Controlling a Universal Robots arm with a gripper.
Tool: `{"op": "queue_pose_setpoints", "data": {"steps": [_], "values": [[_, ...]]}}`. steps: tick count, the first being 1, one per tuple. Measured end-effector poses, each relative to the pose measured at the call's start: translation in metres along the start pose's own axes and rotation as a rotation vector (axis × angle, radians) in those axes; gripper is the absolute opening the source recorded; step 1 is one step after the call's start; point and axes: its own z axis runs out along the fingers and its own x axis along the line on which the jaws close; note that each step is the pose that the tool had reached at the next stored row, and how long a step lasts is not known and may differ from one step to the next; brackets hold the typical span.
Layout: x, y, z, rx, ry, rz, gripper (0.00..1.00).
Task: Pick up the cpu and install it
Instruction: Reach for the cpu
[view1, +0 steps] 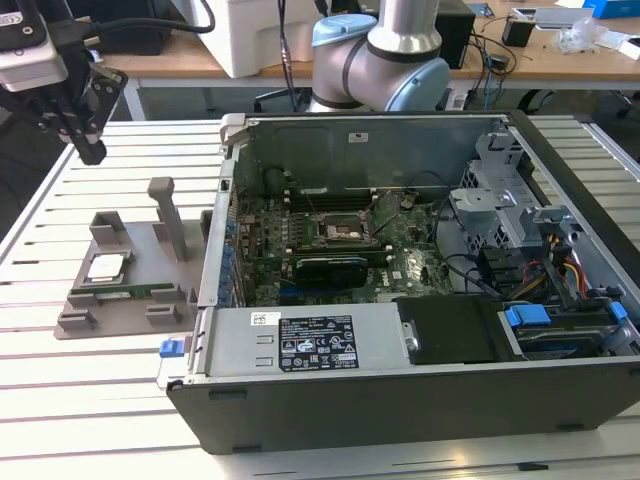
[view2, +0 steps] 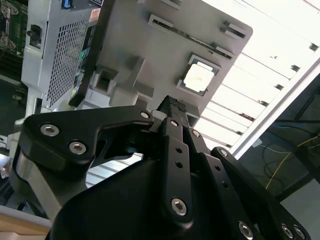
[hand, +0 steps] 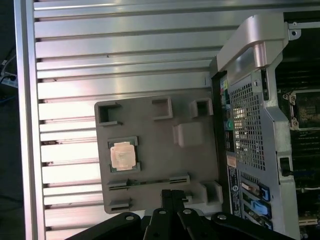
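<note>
In the exterior view, the cpu (view1: 107, 267) lies flat, silver top up, in a square recess of the gray holder (view1: 150, 262). It sits on the side of the holder farther from the open computer case (view1: 400, 400). A long green memory stick (view1: 132, 292) lies in a slot of the holder just beside the cpu, and a gray post (view1: 166, 215) stands upright on the holder. The holder rests on the slatted metal table (view1: 80, 400), just beside the case. The gripper (view1: 92, 152) hangs above the holder, well apart from it and toward the exterior view's left. Its black fingers are pressed together and pinch nothing. On the far side of the case wall from the holder, the cpu socket (view1: 345, 228) sits on the green motherboard (view1: 400, 270).

In the second wrist view, the gripper (view2: 174, 104) ends in one textured black tip with no gap showing and nothing caught in it. The cpu (view2: 199, 78) lies in its recess on the holder (view2: 150, 55), clear of that tip. The perforated panel of the computer case (view2: 60, 50) runs along one edge of the holder, and bright table (view2: 280, 50) slats run along the opposite edge.

In the first wrist view, the gripper (hand: 171, 192) has its fingers side by side, touching and empty. The cpu (hand: 123, 154) rests squarely in the holder (hand: 150, 135), untouched. The computer case (hand: 245, 120) stands just beside the holder, and the socket (hand: 305, 107) is inside the case.
</note>
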Motion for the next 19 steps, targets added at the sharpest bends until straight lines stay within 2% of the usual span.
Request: {"op": "queue_pose_setpoints", "data": {"steps": [2, 15, 19], "values": [[0.0081, -0.0006, -0.0001, -0.0001, -0.0001, 0.0, 0.11], [0.0336, -0.0025, -0.0005, 0.0, -0.0001, 0.0, 0.11], [0.0455, -0.0034, -0.0004, 0.0, -0.0001, 0.0, 0.11]]}}
